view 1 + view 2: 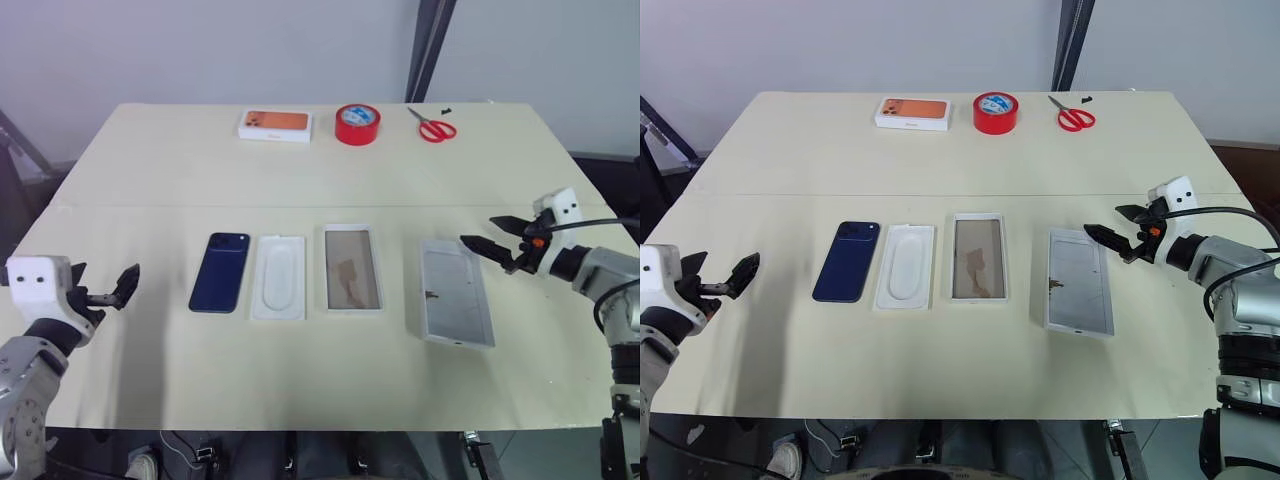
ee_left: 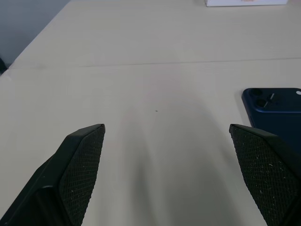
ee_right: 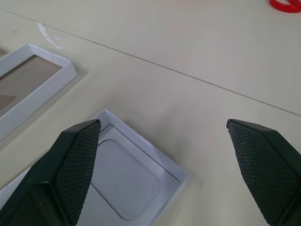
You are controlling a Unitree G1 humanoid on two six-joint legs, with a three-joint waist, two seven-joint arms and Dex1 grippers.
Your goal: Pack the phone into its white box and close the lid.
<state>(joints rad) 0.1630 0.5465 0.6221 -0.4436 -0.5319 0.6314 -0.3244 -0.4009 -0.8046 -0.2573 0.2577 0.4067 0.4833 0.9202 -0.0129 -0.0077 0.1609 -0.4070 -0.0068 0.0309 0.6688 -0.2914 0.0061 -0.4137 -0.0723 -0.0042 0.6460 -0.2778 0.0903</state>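
The phone (image 1: 220, 272) lies flat, back up, on the table (image 1: 150, 180) at the left end of a row, just beside a white moulded insert (image 1: 279, 277). It looks slim, stiff and glossy, so probably slippery and awkward to lift off a flat surface; its long edges seem the best hold. Next comes the white box (image 1: 352, 268), open and empty, tan floor showing, then the lid (image 1: 455, 292), inside up, likewise empty. The left gripper (image 1: 112, 292) and right gripper (image 1: 490, 236) both hover with fingers spread wide, holding nothing.
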